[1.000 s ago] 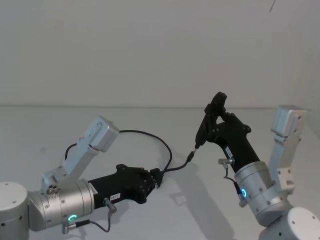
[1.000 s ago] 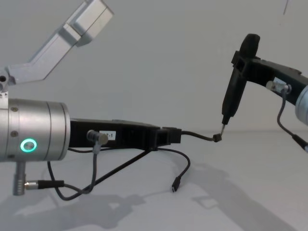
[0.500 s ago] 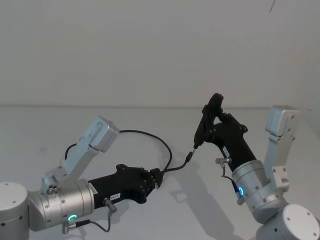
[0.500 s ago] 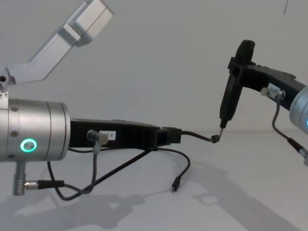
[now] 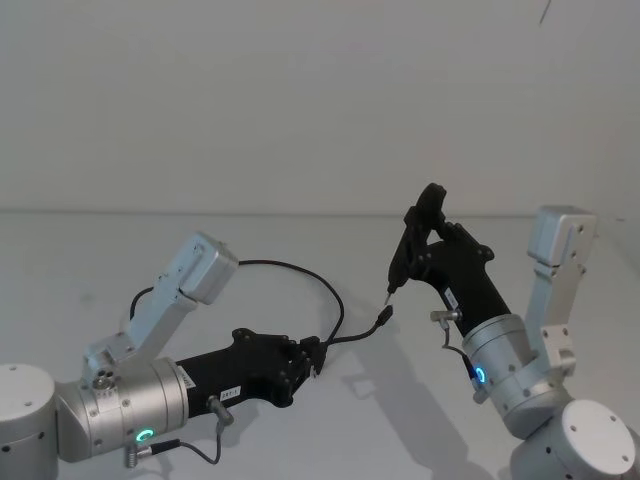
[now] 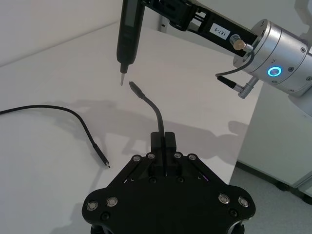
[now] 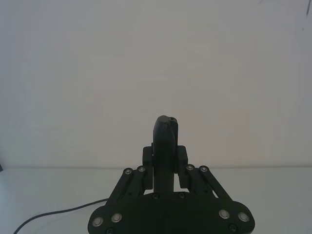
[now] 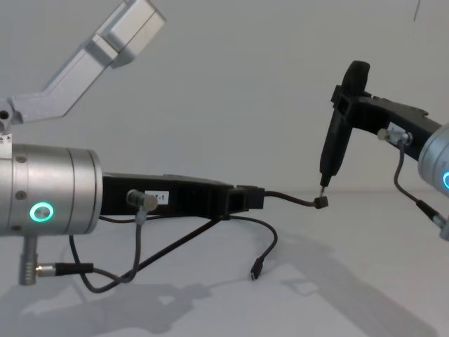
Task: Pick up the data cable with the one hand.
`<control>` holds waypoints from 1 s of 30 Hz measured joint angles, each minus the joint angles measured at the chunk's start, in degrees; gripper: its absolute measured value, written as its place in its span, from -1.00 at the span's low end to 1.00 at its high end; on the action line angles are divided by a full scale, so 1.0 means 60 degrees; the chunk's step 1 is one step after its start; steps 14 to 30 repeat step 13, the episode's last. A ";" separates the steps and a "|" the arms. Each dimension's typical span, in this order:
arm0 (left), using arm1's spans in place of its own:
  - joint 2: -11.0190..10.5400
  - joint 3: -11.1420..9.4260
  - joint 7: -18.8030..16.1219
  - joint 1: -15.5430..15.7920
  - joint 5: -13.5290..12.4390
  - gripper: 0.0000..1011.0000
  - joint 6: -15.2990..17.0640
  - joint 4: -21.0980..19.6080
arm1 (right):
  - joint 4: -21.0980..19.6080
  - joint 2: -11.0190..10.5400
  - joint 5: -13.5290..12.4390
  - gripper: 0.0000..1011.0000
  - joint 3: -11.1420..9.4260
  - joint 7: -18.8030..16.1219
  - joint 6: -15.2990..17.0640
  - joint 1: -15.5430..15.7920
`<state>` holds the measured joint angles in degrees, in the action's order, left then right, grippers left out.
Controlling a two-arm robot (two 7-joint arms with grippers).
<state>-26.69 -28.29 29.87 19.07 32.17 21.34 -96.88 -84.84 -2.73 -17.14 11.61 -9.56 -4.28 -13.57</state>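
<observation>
Data cable (image 8: 295,199) in left gripper (image 8: 245,199), plug end toward right gripper (image 8: 323,184).

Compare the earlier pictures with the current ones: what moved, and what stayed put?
The right gripper, holding its pointed tool, shifted slightly toward the left arm. The raised plug sprang free of the tool tip. The left gripper stayed shut on the cable, and the hanging branch stayed as it was.

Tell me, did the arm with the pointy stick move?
Yes. The right gripper slid slightly toward the left gripper, which holds the data cable.
</observation>
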 joint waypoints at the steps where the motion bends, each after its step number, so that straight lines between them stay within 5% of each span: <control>1: 0.0000 0.0000 0.0000 0.0000 0.0000 -0.93 0.0000 0.0000 | 0.0001 -0.0008 -0.0001 -0.45 -0.0009 -0.0002 0.0027 -0.0001; 30: 0.0001 0.0000 0.0000 -0.0001 0.0000 -0.93 0.0000 0.0000 | -0.0195 -0.0131 -0.0012 -0.45 -0.0076 0.0043 0.0300 0.0095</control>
